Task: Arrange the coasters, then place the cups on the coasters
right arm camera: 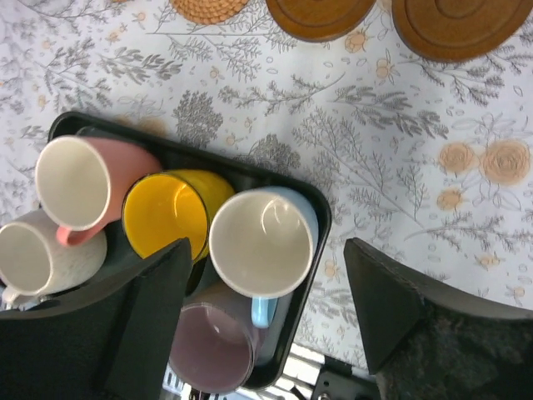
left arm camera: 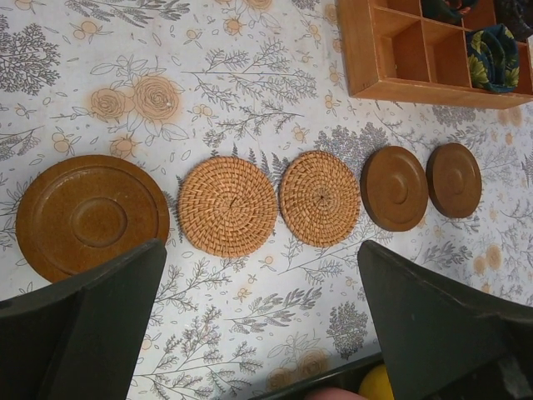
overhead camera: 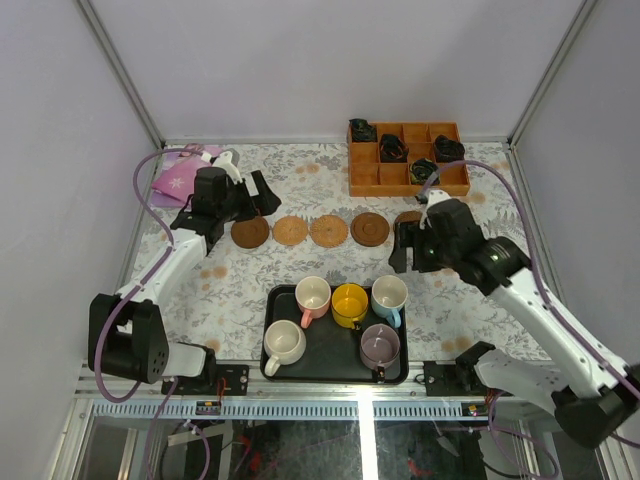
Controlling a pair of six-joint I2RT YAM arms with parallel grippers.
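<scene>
Plain pale walls (overhead camera: pixel 330 60) close in three sides, with slim metal posts (overhead camera: pixel 118 68) up the back corners. The table (overhead camera: pixel 240 290) wears a white cloth printed with grey sprigs and peach roses. An orange wooden compartment box (overhead camera: pixel 400 189) sits back right, a pink cloth (overhead camera: pixel 180 180) back left, in soft even light

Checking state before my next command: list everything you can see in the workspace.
coasters: five, two woven tan, three smooth brown, row behind the tray
cups: five, cream, pink, yellow, light blue, mauve, all in the tray
tray: one, black, front centre
compartment box: one, orange wood, far right, holding dark coiled items
cloth: one, pink-purple, far left
tablecloth: one, pale floral, under everything
left gripper: one, black, open, over the row's left end
right gripper: one, black, open, by the row's right end
</scene>
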